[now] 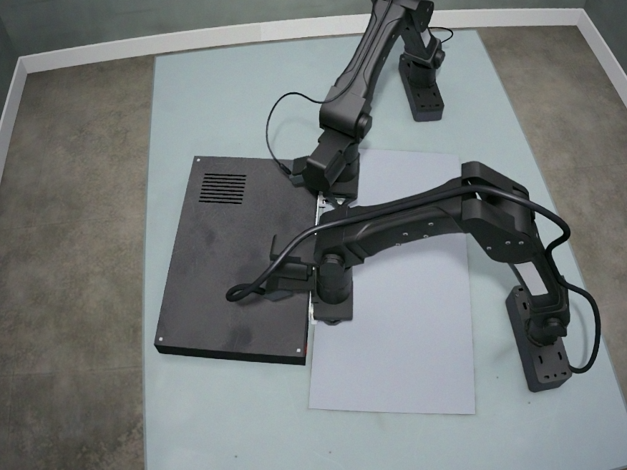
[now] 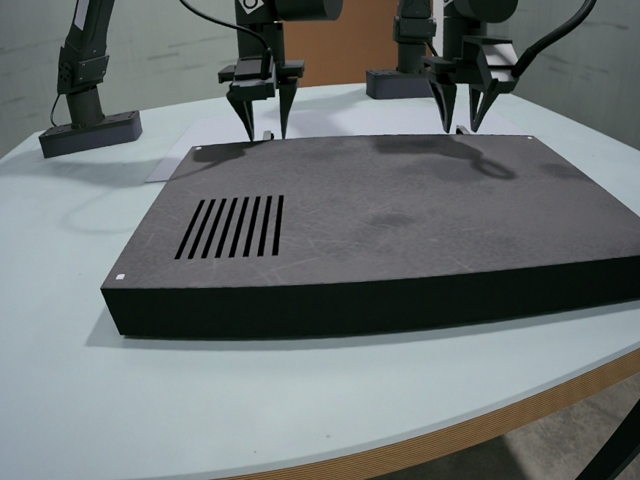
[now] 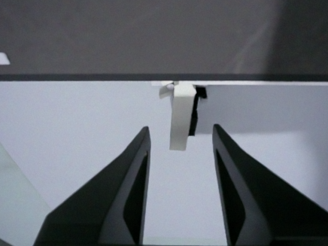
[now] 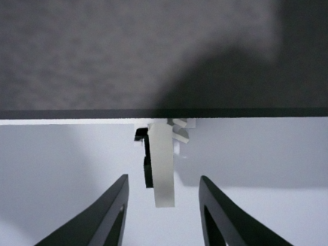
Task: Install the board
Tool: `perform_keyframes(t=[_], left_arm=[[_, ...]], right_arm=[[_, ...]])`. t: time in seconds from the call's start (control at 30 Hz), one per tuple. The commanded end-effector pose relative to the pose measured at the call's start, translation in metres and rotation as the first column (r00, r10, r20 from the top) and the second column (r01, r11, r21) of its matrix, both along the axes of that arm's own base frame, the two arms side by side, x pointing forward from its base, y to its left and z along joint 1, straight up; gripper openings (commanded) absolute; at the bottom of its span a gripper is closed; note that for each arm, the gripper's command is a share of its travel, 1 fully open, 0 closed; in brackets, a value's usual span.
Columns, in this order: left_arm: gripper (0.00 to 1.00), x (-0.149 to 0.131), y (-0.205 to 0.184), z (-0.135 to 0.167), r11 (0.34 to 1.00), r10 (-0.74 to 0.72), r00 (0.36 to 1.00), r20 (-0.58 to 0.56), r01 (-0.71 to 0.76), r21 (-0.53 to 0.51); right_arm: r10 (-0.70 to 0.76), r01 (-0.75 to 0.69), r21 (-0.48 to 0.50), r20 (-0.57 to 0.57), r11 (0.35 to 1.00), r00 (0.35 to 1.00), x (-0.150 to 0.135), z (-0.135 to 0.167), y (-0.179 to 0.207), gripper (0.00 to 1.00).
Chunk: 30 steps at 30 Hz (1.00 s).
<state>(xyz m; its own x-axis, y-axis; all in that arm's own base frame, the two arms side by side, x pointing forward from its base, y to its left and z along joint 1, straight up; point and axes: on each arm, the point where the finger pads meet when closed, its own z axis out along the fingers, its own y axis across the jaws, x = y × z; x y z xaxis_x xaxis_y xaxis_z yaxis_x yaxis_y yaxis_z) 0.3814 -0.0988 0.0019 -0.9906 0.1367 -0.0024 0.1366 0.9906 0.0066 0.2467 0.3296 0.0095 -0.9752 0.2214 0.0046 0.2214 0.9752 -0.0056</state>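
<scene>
The dark enclosure (image 1: 225, 281) (image 2: 347, 223) (image 3: 113, 28) (image 4: 75, 50) lies flat. The board's pale panel (image 3: 263, 83) (image 4: 75, 121) shows as a thin strip along its front edge; the rest of the board is hidden. One pale lever (image 3: 180, 122) (image 2: 462, 129) points about straight out from the panel, between the spread fingers of my left gripper (image 3: 180, 132) (image 2: 461, 130). The other lever (image 4: 162, 171) (image 2: 268, 134) also points about straight out, between the spread fingers of my right gripper (image 4: 164, 183) (image 2: 267, 138). Both grippers are open, with gaps beside the levers.
A pale mat (image 1: 392, 360) (image 2: 176, 143) lies in front of the enclosure, under both arms. The bench's edge (image 2: 481, 413) runs behind the enclosure, with bench top between them. Both arms' cables loop above the enclosure. The enclosure's feet are hidden.
</scene>
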Motion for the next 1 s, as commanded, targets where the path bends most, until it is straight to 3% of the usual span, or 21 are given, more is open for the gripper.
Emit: perform_keyframes(t=[0.0, 0.3, 0.33, 0.4, 0.43, 0.47, 0.53, 0.63, 0.73, 0.97], left_arm=[[0.42, 0.014, 0.0, 0.025, 1.0, 0.014, 0.998, 0.063, -0.013, -0.009], [0.42, 0.013, 0.0, 0.041, 1.0, 0.012, 0.998, 0.069, -0.011, -0.01], [0.54, 0.011, -0.006, 0.043, 1.0, 0.01, 0.998, 0.069, -0.009, -0.01], [0.54, 0.011, -0.006, 0.043, 1.0, 0.01, 0.998, 0.069, -0.009, -0.01], [0.64, 0.01, -0.008, 0.046, 1.0, 0.008, 0.998, 0.068, -0.008, -0.011], [0.64, 0.01, -0.009, 0.051, 1.0, 0.008, 0.998, 0.068, -0.007, -0.012], [0.64, 0.009, -0.009, 0.059, 1.0, 0.007, 0.998, 0.068, -0.007, -0.013], [0.64, 0.009, -0.006, 0.079, 1.0, 0.014, 0.998, 0.068, -0.013, -0.014], [0.64, 0.002, -0.001, 0.07, 1.0, 0.011, 1.0, 0.024, -0.011, -0.001], [0.64, 0.002, 0.002, 0.06, 1.0, 0.017, 1.0, 0.01, -0.017, 0.003]], right_arm=[[-0.007, 0.005, 0.029, 0.039, 1.0, 0.999, 0.008, 0.021, 0.0, 0.42], [-0.008, 0.006, 0.04, 0.048, 0.999, 0.999, 0.01, 0.04, 0.0, 0.42], [-0.006, 0.004, 0.04, 0.048, 0.999, 0.999, 0.009, 0.042, 0.0, 0.42], [-0.006, 0.004, 0.04, 0.048, 0.999, 0.999, 0.009, 0.042, 0.0, 0.42], [-0.005, 0.003, 0.04, 0.048, 0.999, 0.999, 0.008, 0.044, 0.0, 0.42], [-0.005, 0.003, 0.04, 0.048, 0.999, 0.999, 0.008, 0.045, 0.0, 0.42], [-0.007, 0.006, 0.028, 0.038, 1.0, 0.999, 0.007, 0.042, 0.004, 0.64], [-0.006, 0.005, 0.034, 0.042, 0.999, 0.999, 0.008, 0.061, 0.007, 0.64], [-0.004, 0.002, 0.041, 0.047, 0.999, 0.999, 0.006, 0.086, 0.007, 0.64], [-0.001, 0.002, -0.003, 0.015, 1.0, 1.0, 0.002, 0.065, 0.003, 0.64]])
